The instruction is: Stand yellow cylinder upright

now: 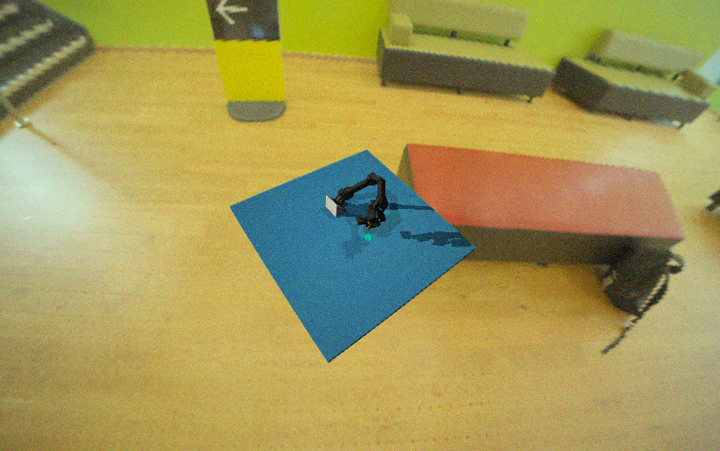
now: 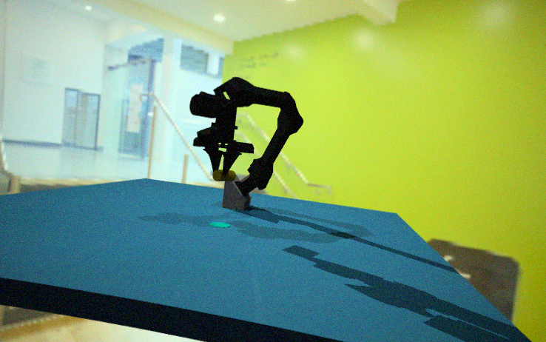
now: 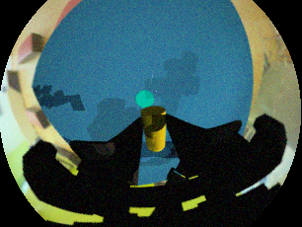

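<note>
My gripper (image 2: 223, 171) (image 3: 154, 117) (image 1: 371, 222) is shut on the yellow tall cylinder (image 2: 222, 176) (image 3: 154, 129) and holds it lying sideways, well above the blue table top (image 2: 120, 249) (image 1: 329, 287). The cyan circle (image 2: 220, 224) (image 1: 367, 238) (image 3: 145, 100) is a small flat disc on the table, in front of the arm's grey base (image 2: 234, 196). In the wrist view the circle shows just beyond the cylinder's far end. In the exterior view the cylinder hangs above and a little behind the circle.
The arm's grey base (image 1: 335, 205) stands on the table behind the circle. A long red bench (image 1: 541, 196) stands beside the table's right edge. Sofas (image 1: 461, 53) and a yellow pillar (image 1: 248, 63) stand far back.
</note>
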`<state>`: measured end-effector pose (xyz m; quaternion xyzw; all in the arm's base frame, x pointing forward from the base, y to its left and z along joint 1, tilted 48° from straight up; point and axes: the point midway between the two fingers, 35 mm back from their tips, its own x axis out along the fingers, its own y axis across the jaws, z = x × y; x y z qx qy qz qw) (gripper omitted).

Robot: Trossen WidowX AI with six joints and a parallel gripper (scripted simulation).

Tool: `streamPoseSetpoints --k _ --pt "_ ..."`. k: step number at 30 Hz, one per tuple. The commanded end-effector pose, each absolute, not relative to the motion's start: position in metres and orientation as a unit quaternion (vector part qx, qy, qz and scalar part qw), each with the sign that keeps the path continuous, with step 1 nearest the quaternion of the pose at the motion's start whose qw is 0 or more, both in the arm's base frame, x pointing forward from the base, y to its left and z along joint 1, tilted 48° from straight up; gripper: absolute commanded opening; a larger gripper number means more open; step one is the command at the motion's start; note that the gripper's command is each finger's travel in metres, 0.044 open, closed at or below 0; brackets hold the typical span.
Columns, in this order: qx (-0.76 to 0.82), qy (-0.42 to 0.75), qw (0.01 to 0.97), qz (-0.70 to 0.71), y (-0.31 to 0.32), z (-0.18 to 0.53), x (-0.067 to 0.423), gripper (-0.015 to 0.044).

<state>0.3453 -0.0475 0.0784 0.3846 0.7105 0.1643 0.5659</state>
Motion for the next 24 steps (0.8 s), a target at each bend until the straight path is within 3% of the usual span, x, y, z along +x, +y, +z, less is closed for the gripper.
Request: streamPoseSetpoints --k 1,24 --pt "0.385 0.710 0.566 0.168 -0.038 0.089 0.344 0.0105" --pt "0.351 0.705 0.601 0.136 -0.033 0.077 0.343 0.0105"
